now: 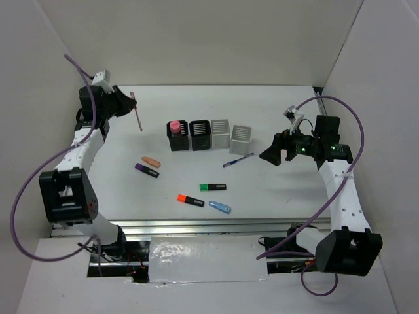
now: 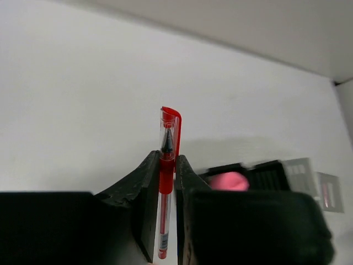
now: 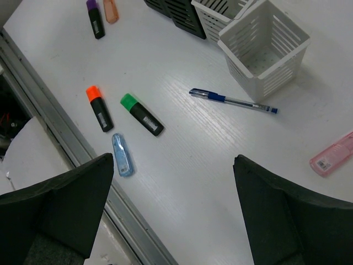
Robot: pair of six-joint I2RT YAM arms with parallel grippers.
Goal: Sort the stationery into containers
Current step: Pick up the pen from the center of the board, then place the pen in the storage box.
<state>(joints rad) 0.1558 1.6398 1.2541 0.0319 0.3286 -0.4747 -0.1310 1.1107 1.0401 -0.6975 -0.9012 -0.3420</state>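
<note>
Left wrist view: the left gripper (image 2: pixel 167 161) is clamped tight on a red pen (image 2: pixel 169 130), whose capped end sticks out past the fingertips. It holds the pen above the table, to the far left of the row of pen cups (image 1: pixel 220 135). The pads pinch only a thin, smooth barrel, so the pen may twist or slide on the way over. Its protruding end could then strike a cup's rim and tip the cup instead of dropping in. The right gripper (image 3: pixel 176 204) hangs wide open and empty near the blue pen (image 3: pixel 231 101).
</note>
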